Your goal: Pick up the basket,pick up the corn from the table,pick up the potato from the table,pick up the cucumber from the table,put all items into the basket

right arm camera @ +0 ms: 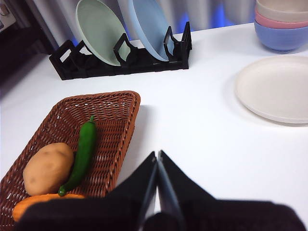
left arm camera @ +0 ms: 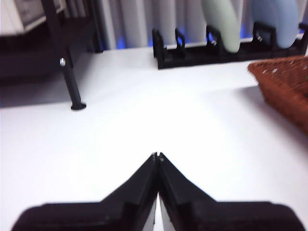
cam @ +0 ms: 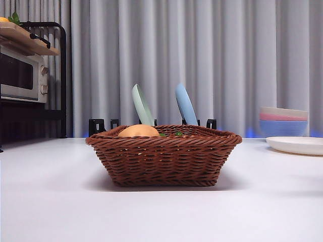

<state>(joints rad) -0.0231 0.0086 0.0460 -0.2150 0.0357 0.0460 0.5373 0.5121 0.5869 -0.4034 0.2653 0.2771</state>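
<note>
The brown wicker basket (cam: 164, 156) stands on the white table (cam: 50, 201) in the middle of the front view. In the right wrist view the basket (right arm camera: 115, 108) holds the tan potato (right arm camera: 48, 167), the green cucumber (right arm camera: 83, 154) beside it, and the orange corn (right arm camera: 43, 202), partly cut off by the jaw. From the front only the potato's top (cam: 139, 131) and a bit of green (cam: 178, 133) show over the rim. My right gripper (right arm camera: 157, 156) is shut and empty, above the table beside the basket. My left gripper (left arm camera: 157, 157) is shut and empty, over bare table with the basket's corner (left arm camera: 284, 82) to one side.
A black dish rack (right arm camera: 120, 60) with a green plate (cam: 142, 105) and a blue plate (cam: 185, 105) stands behind the basket. A white plate (right arm camera: 276, 89) and stacked bowls (right arm camera: 283, 24) are at the right. A microwave shelf (cam: 30, 70) stands at the left, its black leg (left arm camera: 72, 86) near my left gripper.
</note>
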